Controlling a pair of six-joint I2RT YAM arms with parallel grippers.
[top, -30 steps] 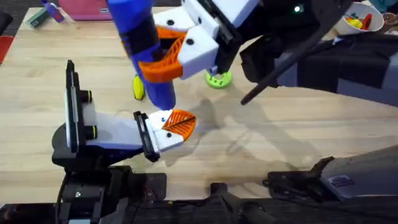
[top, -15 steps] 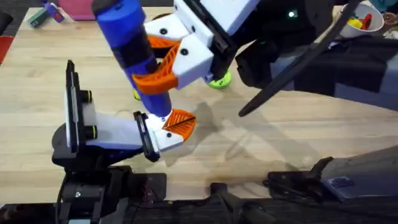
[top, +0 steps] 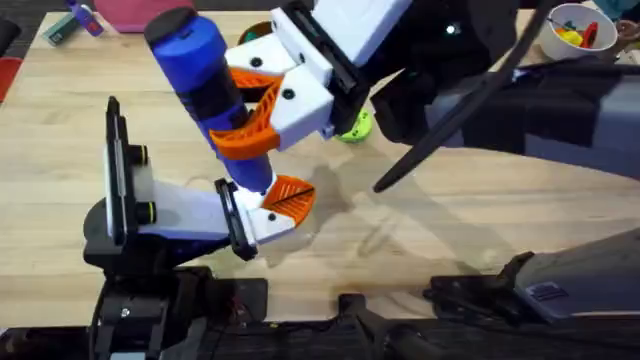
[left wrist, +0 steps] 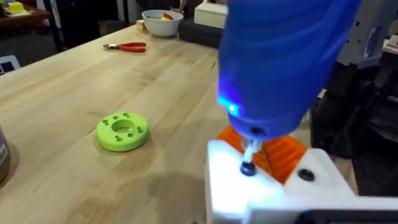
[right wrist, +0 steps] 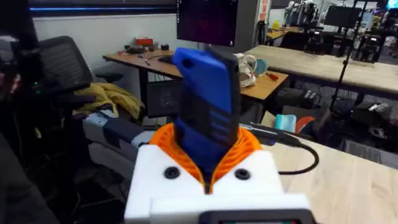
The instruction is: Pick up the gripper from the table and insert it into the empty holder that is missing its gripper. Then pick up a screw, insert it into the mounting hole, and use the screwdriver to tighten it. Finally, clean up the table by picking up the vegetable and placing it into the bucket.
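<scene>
Between the right gripper's [top: 262, 112] fingers, pinched, sits the blue screwdriver [top: 205, 85], tip on the screw [left wrist: 247, 168] in the holder [top: 270, 222]. Gripper [top: 290, 197] seated; tightening underway. Left fingers: closed. Vegetable not binned. White bowl [top: 578, 32] holds yellow and red pieces.

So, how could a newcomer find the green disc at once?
Start from the wooden table. The green disc lies flat on it, apart from the blue screwdriver and the red pliers. It alone is bright green, round, with a central hole and small holes around.
</scene>
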